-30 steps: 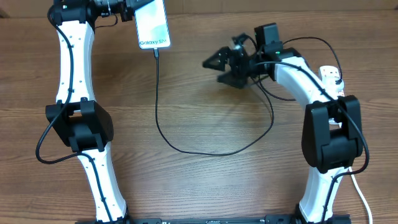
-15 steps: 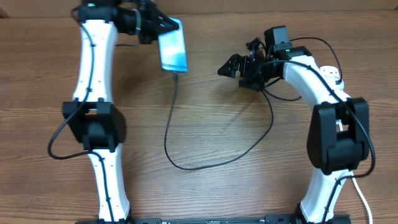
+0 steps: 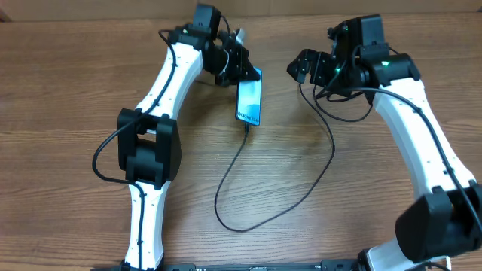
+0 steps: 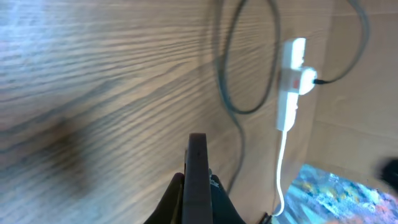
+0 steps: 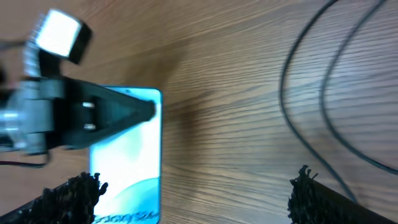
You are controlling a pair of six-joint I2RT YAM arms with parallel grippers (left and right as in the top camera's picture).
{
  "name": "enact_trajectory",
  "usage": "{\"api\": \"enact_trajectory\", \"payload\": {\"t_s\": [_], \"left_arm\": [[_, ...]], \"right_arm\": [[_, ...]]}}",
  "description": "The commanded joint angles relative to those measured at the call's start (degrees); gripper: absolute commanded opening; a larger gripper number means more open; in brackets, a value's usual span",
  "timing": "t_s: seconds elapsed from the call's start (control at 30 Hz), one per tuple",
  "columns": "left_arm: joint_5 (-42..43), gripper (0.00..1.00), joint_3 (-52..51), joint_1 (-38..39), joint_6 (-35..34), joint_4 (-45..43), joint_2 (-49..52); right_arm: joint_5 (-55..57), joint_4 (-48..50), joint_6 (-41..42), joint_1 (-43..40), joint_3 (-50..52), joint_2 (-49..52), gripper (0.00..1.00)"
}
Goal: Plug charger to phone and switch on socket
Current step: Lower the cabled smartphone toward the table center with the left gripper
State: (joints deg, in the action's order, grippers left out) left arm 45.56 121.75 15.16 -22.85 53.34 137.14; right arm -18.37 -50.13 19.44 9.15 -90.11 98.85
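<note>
- Apparently step 1 is done: in the overhead view the charger [image 4: 241,112] cable meets the lower edge of the phone [image 3: 249,104], then loops across the counter [image 3: 75,150] twd the right arm.
- Phone is held off the counter, screen lit, mid-counter betw. the arms; left gripper [image 3: 242,73] is pinched on its top end.
- Right gripper [image 3: 303,69] is spread wide w/ nothing in it, near the phone but apart from it.
- Socket [image 4: 290,81] shows only in the left wrist view: white strip at the counter edge, a white plug seated in it w/ cable attached.
- Left to do, prob.: flip the red-marked switch; can't tell if it's on.
- Containers: none in view.
</note>
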Motion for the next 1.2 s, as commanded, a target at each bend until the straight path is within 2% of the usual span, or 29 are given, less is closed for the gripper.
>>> {"api": "enact_trajectory", "payload": {"t_s": [0.0,0.33,0.57,1.17], "left_arm": [[1.25,0.04,-4.94,-0.02,-4.11,-3.39,-2.43],[3.19,0.04,-17.11,0.37,-11.04,-16.63,-2.43],[3.13,0.04,-20.44,2.34,-13.66,-23.67,-2.43],[-3.21,0.04,-22.45,4.37,-14.08,-26.01,-2.43]], "right_arm": [[4.7,-0.79,-0.48,0.0,-0.7,-2.89,1.0],[7.02,-3.63,-1.57,0.0,-0.68,-3.48,1.0],[6.99,-4.55,-1.6,0.0,-0.68,-3.48,1.0],[7.02,-6.69,-1.99,0.0,-0.66,-3.48,1.0]]}}
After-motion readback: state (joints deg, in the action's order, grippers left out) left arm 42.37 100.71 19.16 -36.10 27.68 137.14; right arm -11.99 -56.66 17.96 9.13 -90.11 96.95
